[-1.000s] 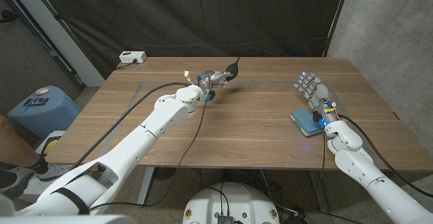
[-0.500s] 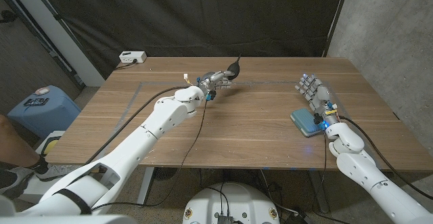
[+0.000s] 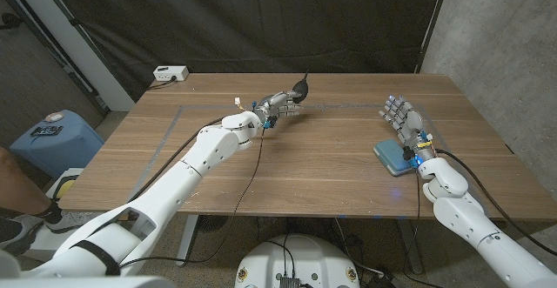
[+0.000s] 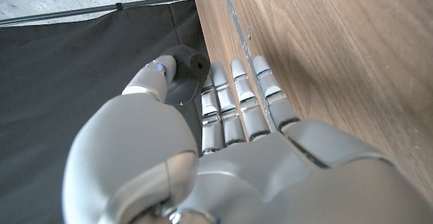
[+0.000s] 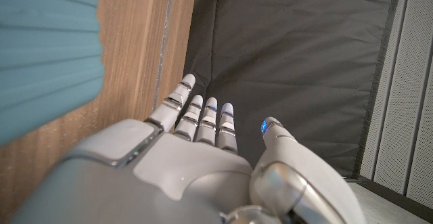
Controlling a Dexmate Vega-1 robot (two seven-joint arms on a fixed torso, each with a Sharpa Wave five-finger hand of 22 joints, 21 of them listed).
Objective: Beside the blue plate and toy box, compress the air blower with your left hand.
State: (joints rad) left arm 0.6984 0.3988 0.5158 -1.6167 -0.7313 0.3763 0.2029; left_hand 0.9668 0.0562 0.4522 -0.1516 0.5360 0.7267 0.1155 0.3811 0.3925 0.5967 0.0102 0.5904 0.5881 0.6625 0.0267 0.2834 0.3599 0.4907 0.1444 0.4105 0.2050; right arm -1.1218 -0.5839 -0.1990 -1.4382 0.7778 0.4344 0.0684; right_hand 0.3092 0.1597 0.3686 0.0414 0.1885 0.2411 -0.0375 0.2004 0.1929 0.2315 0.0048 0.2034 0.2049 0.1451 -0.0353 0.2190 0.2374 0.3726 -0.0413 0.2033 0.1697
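Two hands are in play: nearer me, my right hand [image 3: 401, 116] stands idle with fingers spread and holding nothing, just behind the flat blue plate [image 3: 391, 157] on the wooden table [image 3: 331, 162]. Farther off, my left hand [image 3: 280, 103] holds the small black rubber air blower [image 3: 302, 87] near the table's far edge, thumb and fingers [image 4: 233, 102] flanking its bulb; they grip it. It looks light and soft, so I'd squeeze the fat bulb, not the nozzle.

Glossy white shells cover both arms, and black cables run along them. The left hand [image 3: 280, 103] and right hand [image 3: 399, 114] are silver-grey with segmented fingers and blue-lit fingertips.
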